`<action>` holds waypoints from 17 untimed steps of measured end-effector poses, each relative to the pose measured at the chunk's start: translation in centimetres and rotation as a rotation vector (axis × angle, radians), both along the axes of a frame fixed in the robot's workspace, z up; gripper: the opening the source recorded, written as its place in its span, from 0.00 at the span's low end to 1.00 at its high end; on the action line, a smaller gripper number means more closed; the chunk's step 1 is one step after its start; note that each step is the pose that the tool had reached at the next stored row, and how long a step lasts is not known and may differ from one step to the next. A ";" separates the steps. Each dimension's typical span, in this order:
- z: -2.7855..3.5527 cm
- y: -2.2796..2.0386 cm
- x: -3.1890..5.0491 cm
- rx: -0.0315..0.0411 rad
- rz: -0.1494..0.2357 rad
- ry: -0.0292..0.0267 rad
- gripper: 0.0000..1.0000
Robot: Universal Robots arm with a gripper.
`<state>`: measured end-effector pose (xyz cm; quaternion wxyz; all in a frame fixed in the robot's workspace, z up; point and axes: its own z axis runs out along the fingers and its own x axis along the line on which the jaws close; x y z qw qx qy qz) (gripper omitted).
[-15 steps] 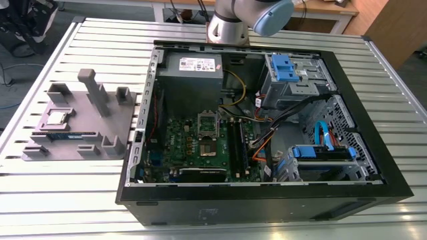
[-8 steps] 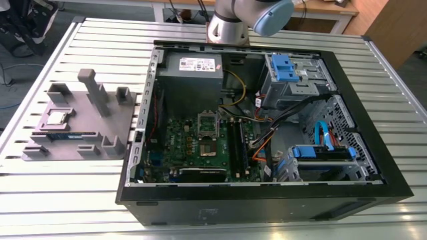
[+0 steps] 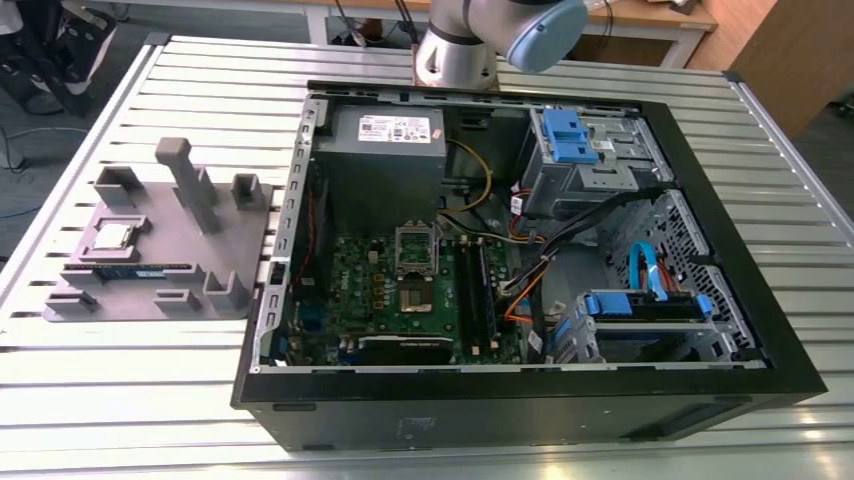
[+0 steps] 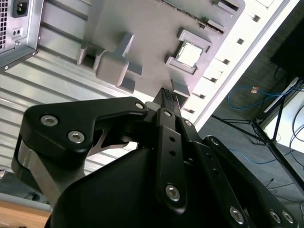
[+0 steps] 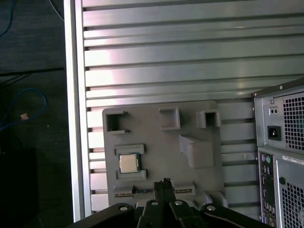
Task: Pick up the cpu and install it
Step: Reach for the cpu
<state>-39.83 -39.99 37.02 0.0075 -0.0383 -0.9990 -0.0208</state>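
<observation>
Slatted metal tabletop (image 3: 200,90) carries one grey tray (image 3: 180,245), to the exterior view's left of one open computer case (image 3: 534,410). One cpu (image 3: 114,236), a small square chip with a shiny silver top, lies flat in a tray pocket. In both wrist views the gripper (image 5: 164,183) has its fingers pressed together, empty, apart from the cpu

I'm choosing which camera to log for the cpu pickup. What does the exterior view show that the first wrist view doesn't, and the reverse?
Exterior view's extras: the computer case's open inside, with motherboard, processor socket and power supply.
First wrist view's extras: the gripper, jaws together, near the tray's edge; the case's rear panel; a blue cable on the floor.
Both: the cpu lying unheld in the grey tray on the slatted table.
</observation>
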 end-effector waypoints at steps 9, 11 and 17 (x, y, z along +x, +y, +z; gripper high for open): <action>-1.38 -0.09 -0.54 -0.0008 0.000 0.0000 0.11; -1.62 -0.09 -0.62 -0.0015 0.000 -0.0001 0.11; -2.11 -0.09 -0.82 -0.0020 0.000 -0.0001 0.11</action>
